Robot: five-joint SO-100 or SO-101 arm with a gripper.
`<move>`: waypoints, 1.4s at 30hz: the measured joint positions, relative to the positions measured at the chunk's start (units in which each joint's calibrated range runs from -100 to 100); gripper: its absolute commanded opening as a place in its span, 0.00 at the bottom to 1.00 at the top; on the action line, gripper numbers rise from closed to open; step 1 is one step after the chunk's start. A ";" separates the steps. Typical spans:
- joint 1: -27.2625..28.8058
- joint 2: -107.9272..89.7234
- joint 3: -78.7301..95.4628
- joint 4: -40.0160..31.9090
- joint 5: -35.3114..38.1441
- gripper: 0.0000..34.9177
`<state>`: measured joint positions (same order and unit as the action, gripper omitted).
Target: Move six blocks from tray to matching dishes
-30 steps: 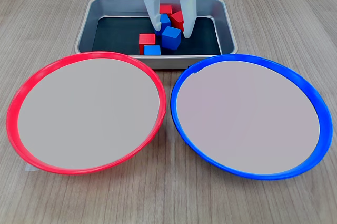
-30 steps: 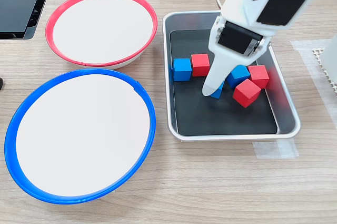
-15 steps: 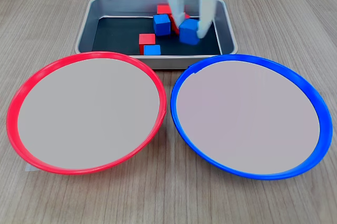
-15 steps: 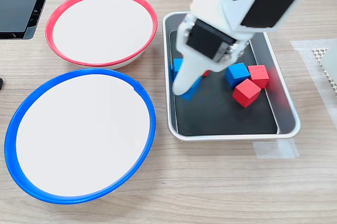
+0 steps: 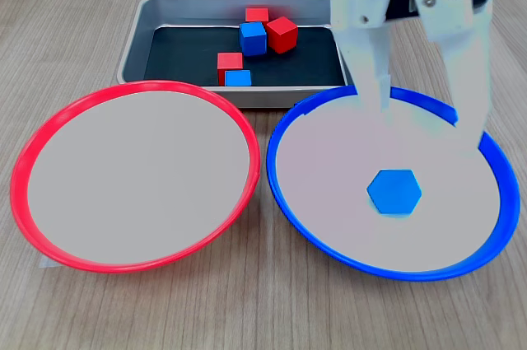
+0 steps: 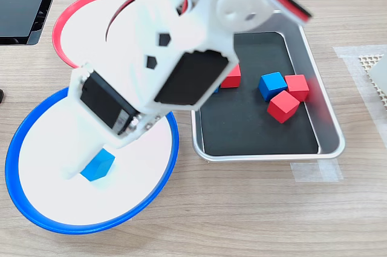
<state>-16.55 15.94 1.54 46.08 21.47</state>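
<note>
The first exterior view shows the gripper (image 5: 422,123) over the blue dish (image 5: 284,177) with its two white fingers spread wide apart. A blue block (image 5: 394,192) lies in that dish below them, and nothing is pinched between the fingers. It looks like the arm has just let this block go, so this is the drop step for the first block.

Next, I think the arm must lift up, swing to the tray (image 5: 136,37) and pick another block. The red ones go to the red dish (image 5: 25,169), which has nothing in it.

Count them: one blue block in the blue dish. In the tray there are five: two blue and three red. In the second exterior view, the same blue block (image 6: 97,164) sits in the blue dish (image 6: 18,199), partly under the arm, and the tray (image 6: 326,148) is just beside it. There are two dishes and one tray.
</note>
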 measured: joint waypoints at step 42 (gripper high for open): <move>22.57 -18.16 35.21 6.20 31.89 0.38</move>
<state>6.02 -2.22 36.75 52.28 53.36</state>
